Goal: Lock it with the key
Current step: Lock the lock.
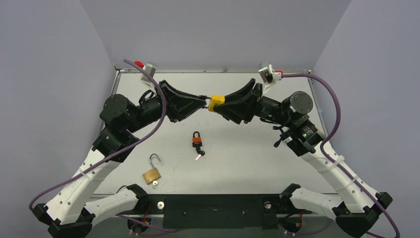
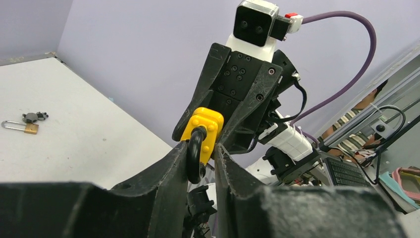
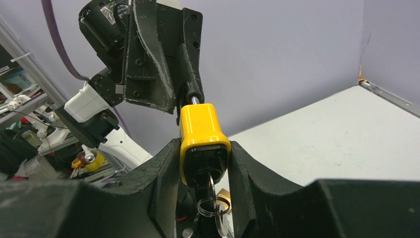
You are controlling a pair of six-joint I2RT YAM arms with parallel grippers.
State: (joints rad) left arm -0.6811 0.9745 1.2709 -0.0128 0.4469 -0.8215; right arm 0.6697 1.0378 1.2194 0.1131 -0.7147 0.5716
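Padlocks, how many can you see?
4. A yellow padlock is in the air, gripped by the right gripper, its shackle between the fingers of the left gripper. On the table: an orange padlock in the middle, a brass padlock, shackle open, front left. Another brass padlock there is hidden from above by the right arm.

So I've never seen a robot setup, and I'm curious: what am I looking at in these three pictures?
Two robot arms are bolted to a table. The wide picture looks down from above; the other two come from a camera on each wrist. In mid-air between them is a yellow padlock: the right end effector grips its body, key in the bottom; the left end effector straddles its black shackle. On the table lie a closed orange padlock and an open brass padlock, each with keys, and another brass padlock.
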